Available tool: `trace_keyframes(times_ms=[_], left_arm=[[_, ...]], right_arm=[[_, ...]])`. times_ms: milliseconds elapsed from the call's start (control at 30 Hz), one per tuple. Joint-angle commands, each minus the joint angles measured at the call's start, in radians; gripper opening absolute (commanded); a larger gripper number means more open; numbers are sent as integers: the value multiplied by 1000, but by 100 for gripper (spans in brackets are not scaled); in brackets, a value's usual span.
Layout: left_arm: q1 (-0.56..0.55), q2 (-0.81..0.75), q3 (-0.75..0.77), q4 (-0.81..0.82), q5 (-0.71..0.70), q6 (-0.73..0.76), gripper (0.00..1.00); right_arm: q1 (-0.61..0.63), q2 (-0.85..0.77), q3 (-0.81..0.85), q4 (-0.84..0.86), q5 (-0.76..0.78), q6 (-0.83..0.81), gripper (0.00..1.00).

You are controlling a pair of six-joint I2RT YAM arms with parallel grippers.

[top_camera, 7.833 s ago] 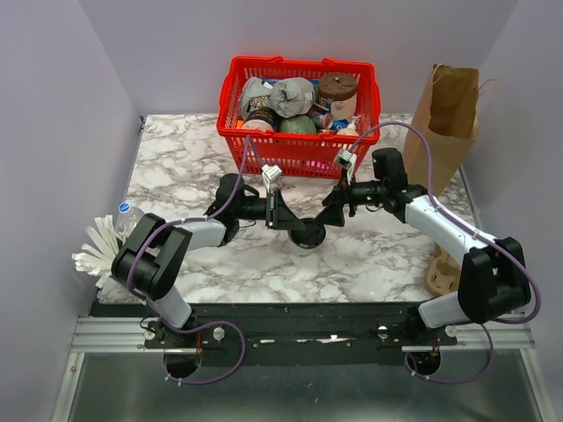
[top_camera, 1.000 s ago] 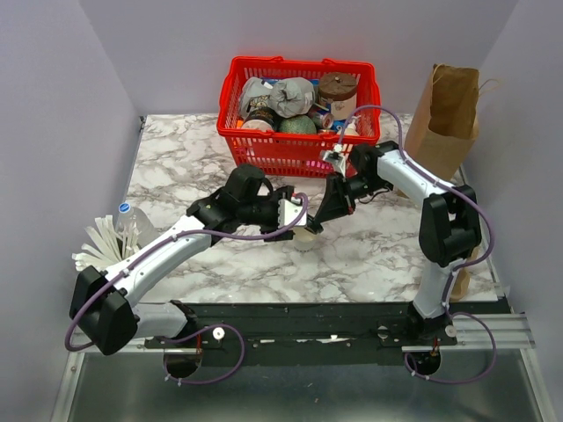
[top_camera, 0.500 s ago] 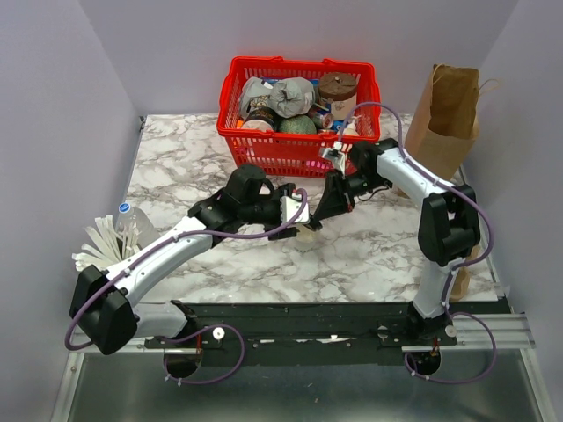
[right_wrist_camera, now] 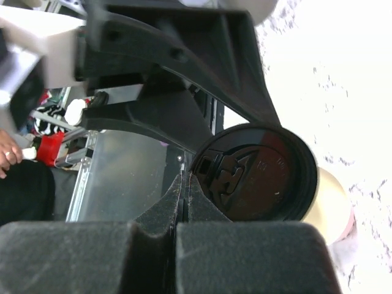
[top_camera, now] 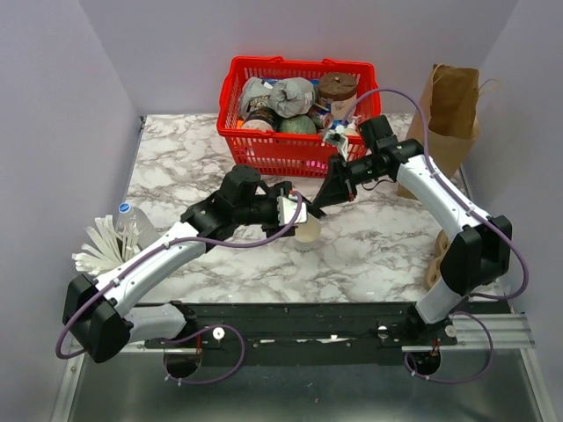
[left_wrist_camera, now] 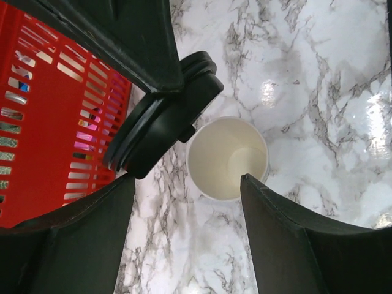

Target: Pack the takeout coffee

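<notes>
The cup [left_wrist_camera: 228, 158] stands upright on the table [top_camera: 378, 246], just near of the red basket [top_camera: 264, 149], and its mouth is open; from the left wrist view I see down to a pale bottom, so it looks empty. Its black lid [right_wrist_camera: 257, 171] is off. My right gripper [right_wrist_camera: 185, 184] is clamped tight on the lid's rim and holds it tilted, above and a little to the basket side of the cup's mouth. My left gripper [left_wrist_camera: 188, 180] is spread wide above the cup, and I see table between the left finger and the cup wall, so it grips nothing. Half a second ago the right gripper sat lower, close over the cup; it has since risen toward the basket and carried the lid clear. As I read it, the coffee is now in two parts, so the lid has to go back on before anything goes into the paper bag [top_camera: 449, 114] at the far right.
</notes>
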Motion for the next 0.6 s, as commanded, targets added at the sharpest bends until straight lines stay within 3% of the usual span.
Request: trace_keyframes(times_ms=[0,300,567], left_arm=[[-7,-35,-3,41,-12,72,77],[-7,-49,-11,62,-87,117,75],[-7,-54,-11,43,-41,188,76]], right_arm=[[27,13,12,-9,82,-15,1],[34,-28,15,-75,176,-78,1],[34,-47,25,-109,226,-108,1]])
